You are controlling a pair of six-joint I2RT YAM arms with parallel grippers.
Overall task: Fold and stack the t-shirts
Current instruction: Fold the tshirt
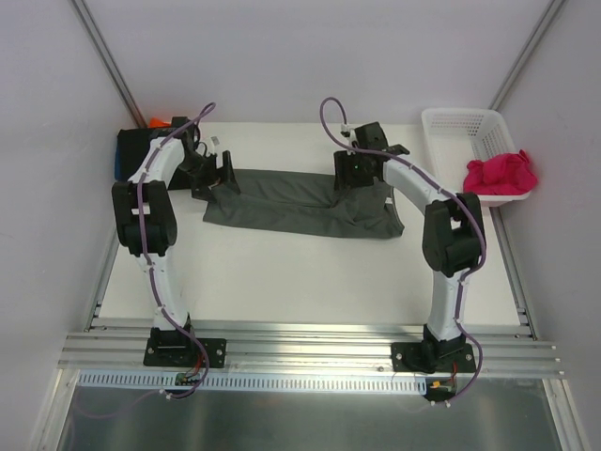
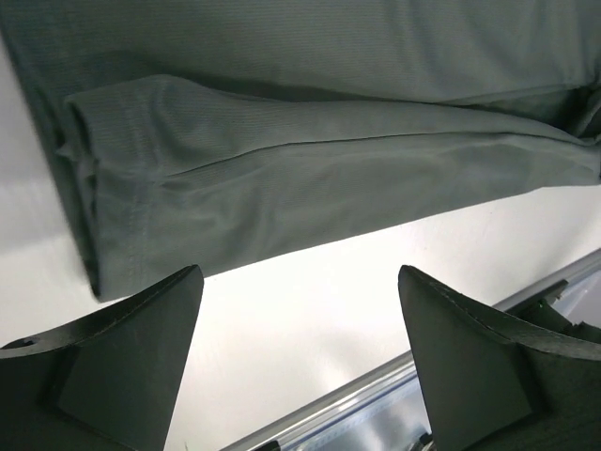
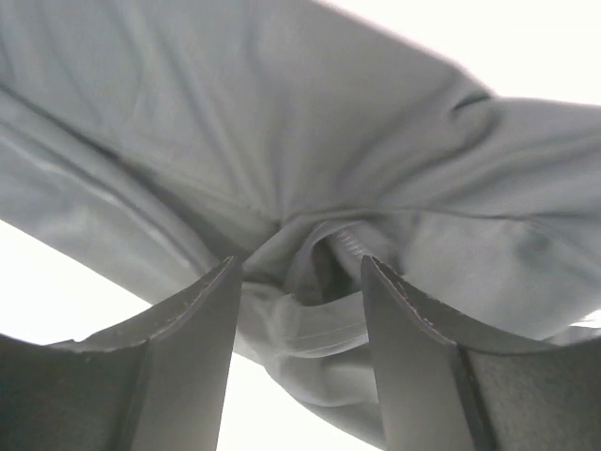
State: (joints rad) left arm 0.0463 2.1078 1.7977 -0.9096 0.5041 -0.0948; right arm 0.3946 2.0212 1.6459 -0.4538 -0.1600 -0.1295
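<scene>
Two pincers flank dark grey t-shirt (image 1: 291,202), lying as long band between them. Left pincer (image 2: 300,282): wide open, empty; shirt end just ahead of tips. Right pincer (image 3: 300,268): narrower gap, cloth ridge bunched between fingers; pinched or merely straddled, cannot tell. Risk: catching top layer only, so lift peels band apart; uneven pull skews fold. Hidden: dark pile (image 1: 136,150) behind left pincer, probably stacked shirts, mostly masked by arm; pink t-shirt (image 1: 500,174) in basket (image 1: 451,122) beyond right pincer, crumpled.
</scene>
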